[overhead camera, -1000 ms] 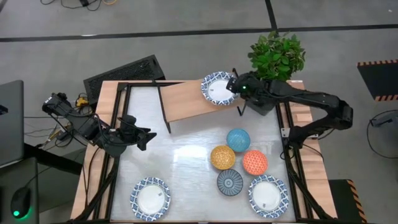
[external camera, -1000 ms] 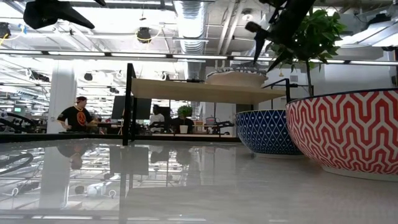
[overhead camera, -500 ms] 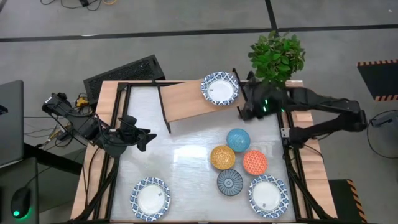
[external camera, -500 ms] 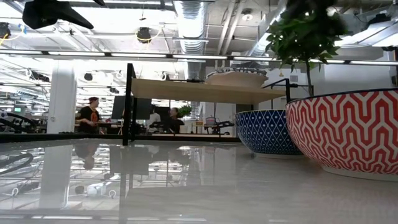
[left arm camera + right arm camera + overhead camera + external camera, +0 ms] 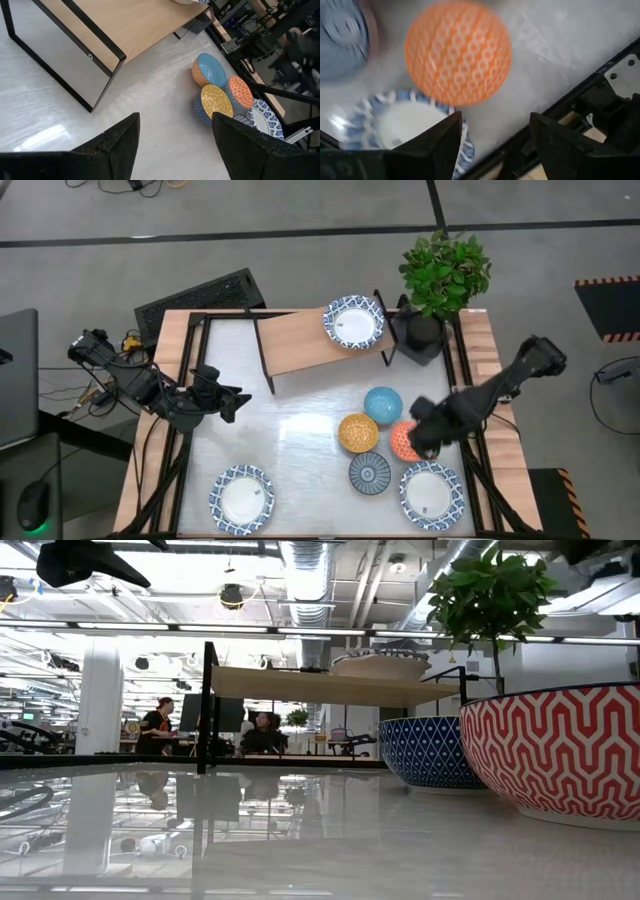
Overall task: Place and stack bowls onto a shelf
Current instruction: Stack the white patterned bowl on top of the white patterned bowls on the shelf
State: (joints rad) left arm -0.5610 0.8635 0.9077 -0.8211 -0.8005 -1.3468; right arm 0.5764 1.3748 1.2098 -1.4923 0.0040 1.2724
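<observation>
A wide white bowl [image 5: 353, 321] with a blue rim sits on the right end of the light wood shelf [image 5: 300, 342]. Two more white bowls [image 5: 241, 499] [image 5: 432, 493] rest on the table near its near edge. The light blue [image 5: 383, 404], yellow-orange [image 5: 357, 433], orange-red [image 5: 403, 443] and dark blue [image 5: 370, 473] small bowls stand clustered together. My right gripper [image 5: 428, 430] hovers open over the orange-red bowl [image 5: 457, 52], touching nothing. My left gripper [image 5: 228, 399] waits open at the table's left side.
A black pot with a green plant [image 5: 438, 280] stands at the shelf's right end. Black frame rails [image 5: 470, 450] run along the table's sides. The table's middle and left part [image 5: 280, 440] is bare. In the low view, people move in the room beyond the table.
My right gripper has drawn back from the white bowl on the shelf, passed the plant pot and swung toward the near edge, ending over the orange-red bowl. The white bowl has stayed on the shelf.
</observation>
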